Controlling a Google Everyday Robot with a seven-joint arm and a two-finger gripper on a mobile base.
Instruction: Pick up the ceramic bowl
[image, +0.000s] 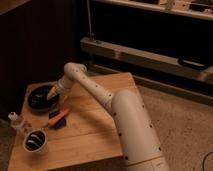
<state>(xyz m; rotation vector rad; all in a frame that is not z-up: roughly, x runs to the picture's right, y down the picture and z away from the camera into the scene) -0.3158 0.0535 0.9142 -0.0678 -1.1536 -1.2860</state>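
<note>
The ceramic bowl (40, 98), wide, shallow and black, sits at the far left of the wooden table (95, 130). My white arm reaches over the table from the lower right and bends down to it. The gripper (53, 92) is at the bowl's right rim, over or touching the edge. Whether it holds the rim does not show.
A white cup with a dark inside (35, 141) stands at the table's front left, with a small pale bottle (17, 121) behind it. An orange and blue object (59, 118) lies in front of the bowl. Dark cabinet wall on the left, metal shelf rail (145, 57) behind, speckled floor on the right.
</note>
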